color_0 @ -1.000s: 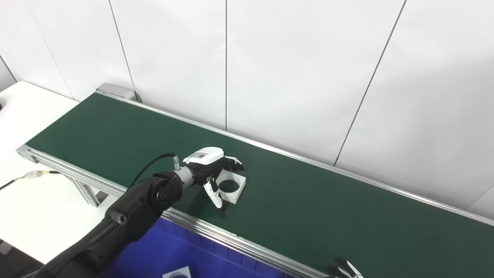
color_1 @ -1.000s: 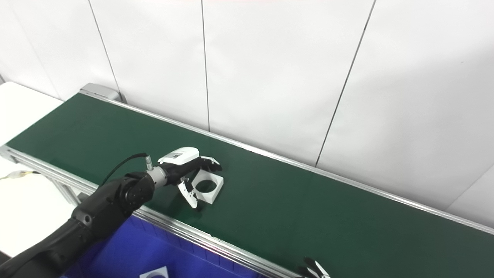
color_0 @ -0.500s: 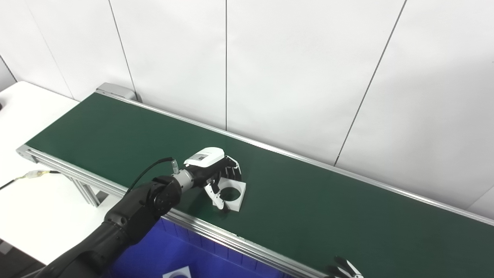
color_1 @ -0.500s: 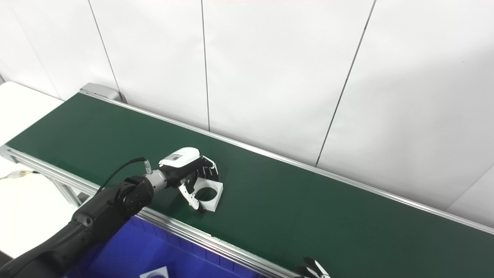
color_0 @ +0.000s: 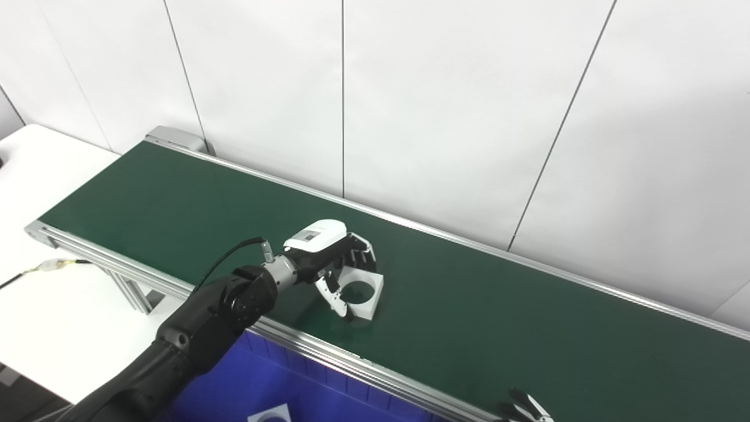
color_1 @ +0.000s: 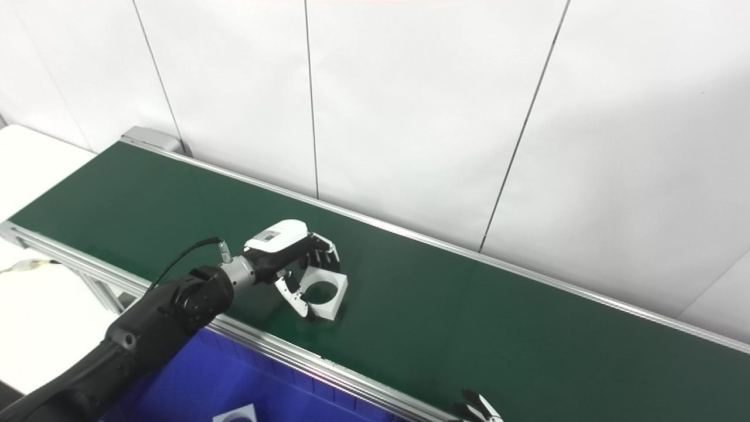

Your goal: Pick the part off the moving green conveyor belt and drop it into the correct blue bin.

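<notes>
The part (color_0: 377, 288) is a white square block with a round hole, on the green conveyor belt (color_0: 504, 328) near its front rail. My left hand (color_0: 325, 255) is shut on it: the fingers curl over its far edge and the thumb (color_0: 338, 300) presses its near left side. The part also shows in the right eye view (color_1: 340, 290). Of my right hand (color_0: 525, 409) only spread fingertips show, at the bottom edge in front of the belt, holding nothing. A blue bin (color_0: 246, 381) stands below the belt's front rail under my left arm.
A white part with a hole (color_0: 270, 415) lies in the blue bin. The belt's silver front rail (color_0: 328, 351) runs between hand and bin. A white table (color_0: 47, 316) with a cable lies at the left. White wall panels stand behind the belt.
My left hand's fingers curled down over the part's far edge and closed on it. Hand and part have since shifted a little to the right along the belt. The right hand stayed put.
</notes>
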Robot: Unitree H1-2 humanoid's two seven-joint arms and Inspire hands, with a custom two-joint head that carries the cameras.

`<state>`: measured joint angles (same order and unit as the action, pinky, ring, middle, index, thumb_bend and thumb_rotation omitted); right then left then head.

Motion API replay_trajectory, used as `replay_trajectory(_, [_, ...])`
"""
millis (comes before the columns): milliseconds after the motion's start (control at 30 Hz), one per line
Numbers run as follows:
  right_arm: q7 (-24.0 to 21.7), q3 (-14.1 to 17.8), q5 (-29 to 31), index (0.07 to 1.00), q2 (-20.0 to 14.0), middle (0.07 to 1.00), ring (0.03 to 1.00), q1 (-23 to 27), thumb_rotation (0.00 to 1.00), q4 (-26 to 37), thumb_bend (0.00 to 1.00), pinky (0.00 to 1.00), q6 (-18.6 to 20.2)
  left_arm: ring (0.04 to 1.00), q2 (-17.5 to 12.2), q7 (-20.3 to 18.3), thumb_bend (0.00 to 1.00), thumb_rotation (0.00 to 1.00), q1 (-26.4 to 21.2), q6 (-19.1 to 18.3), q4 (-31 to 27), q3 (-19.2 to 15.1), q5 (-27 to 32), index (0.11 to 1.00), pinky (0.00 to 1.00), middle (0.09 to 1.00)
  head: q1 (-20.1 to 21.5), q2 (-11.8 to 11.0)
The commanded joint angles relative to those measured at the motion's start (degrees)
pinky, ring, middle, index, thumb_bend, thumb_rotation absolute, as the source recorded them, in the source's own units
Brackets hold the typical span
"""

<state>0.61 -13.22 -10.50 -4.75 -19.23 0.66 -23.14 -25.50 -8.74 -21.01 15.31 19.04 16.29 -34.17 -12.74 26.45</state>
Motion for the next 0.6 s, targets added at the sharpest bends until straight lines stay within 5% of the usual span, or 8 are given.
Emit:
replay_trajectory(0, [0.2, 0.0, 0.3, 0.84, 0.3, 0.757, 0.672, 0.0, 0.56, 2.1, 0.55, 0.57, -3.6, 0.416, -2.1, -0.1, 0.5, 0.0, -0.8, -0.7, -3.3, -1.6, 1.3, 0.517, 0.43, 0.485, 0.1, 0.1])
replay_trajectory(567, [0.2, -0.2, 0.1, 0.842, 0.3, 0.758, 0.671, 0.0, 0.56, 2.0, 0.55, 0.57, -3.7, 0.437, -5.0, -5.6, 0.5, 0.0, 7.6, -4.9, -26.3, -10.1, 8.9, 0.505, 0.46, 0.493, 0.1, 0.7])
